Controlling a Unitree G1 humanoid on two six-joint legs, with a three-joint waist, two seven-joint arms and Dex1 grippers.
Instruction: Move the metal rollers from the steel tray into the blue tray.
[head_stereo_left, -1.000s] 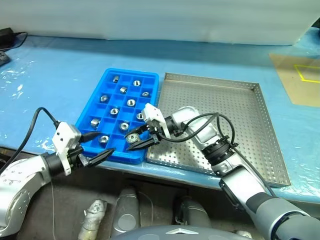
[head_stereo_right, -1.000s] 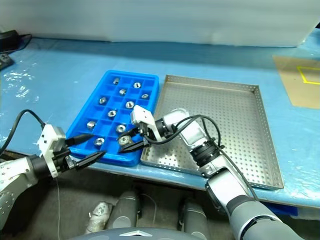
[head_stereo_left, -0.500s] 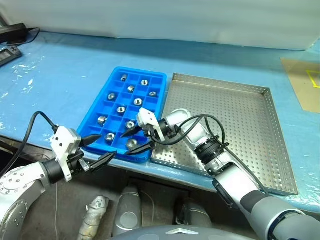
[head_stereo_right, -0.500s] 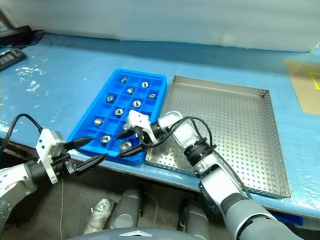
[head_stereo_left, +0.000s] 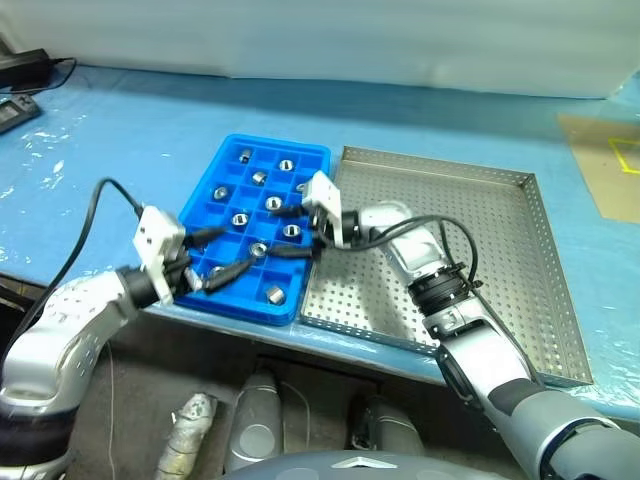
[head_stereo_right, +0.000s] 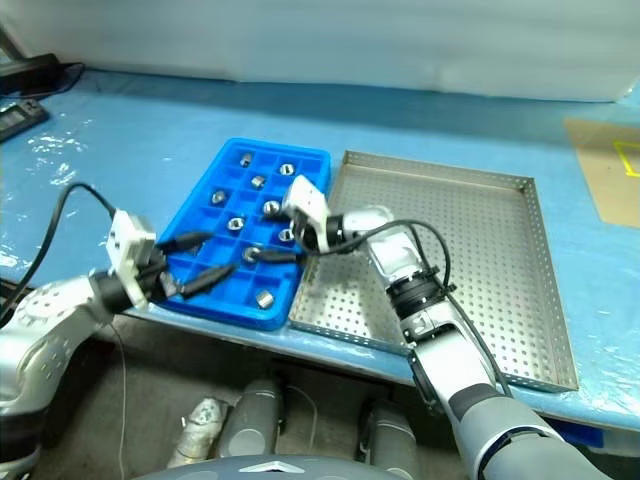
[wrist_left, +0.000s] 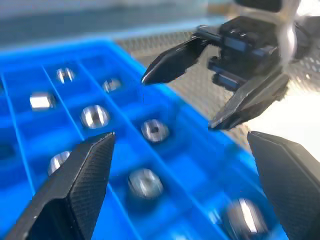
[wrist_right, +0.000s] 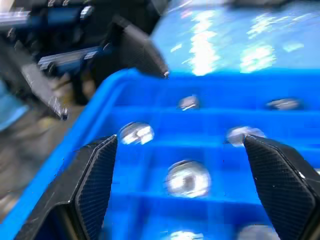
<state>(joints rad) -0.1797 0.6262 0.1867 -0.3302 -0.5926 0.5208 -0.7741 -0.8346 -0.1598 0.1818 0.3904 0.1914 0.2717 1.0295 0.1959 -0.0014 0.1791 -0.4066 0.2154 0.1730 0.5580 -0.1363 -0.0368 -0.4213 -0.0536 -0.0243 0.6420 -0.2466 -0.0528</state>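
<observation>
Head views. The blue tray (head_stereo_left: 255, 225) sits left of the steel tray (head_stereo_left: 480, 260), the two touching along their long sides on a blue-covered table (head_stereo_left: 110, 130). Every roller (head_stereo_left: 272, 294) I can find lies in a compartment of the blue tray, mostly one per cell; the steel tray's perforated floor looks bare. Judging by that, the transfer is at or close to its end.

The right gripper (head_stereo_left: 300, 235) reaches across from the steel tray side and hovers over the blue tray's right column, fingers spread wide, nothing between them. The left gripper (head_stereo_left: 225, 258) comes in from the near left corner, also spread wide and empty, tips over the near cells. The two point toward each other over the same stretch of tray, tips near but apart. Likely reason for the crossover: the right arm serves the steel tray side and has to lean left to reach a cell.

Left wrist view. Own fingers (wrist_left: 75, 185) wide apart, framing several rollers (wrist_left: 154, 130) seated in cells. The right gripper (wrist_left: 215, 85) hangs opposite, jaws open.

Right wrist view. Own fingers (wrist_right: 95, 180) wide, a roller (wrist_right: 186, 179) below between them in a cell, not gripped. The left gripper (wrist_right: 85, 50) shows beyond the tray rim (wrist_right: 90, 125).
</observation>
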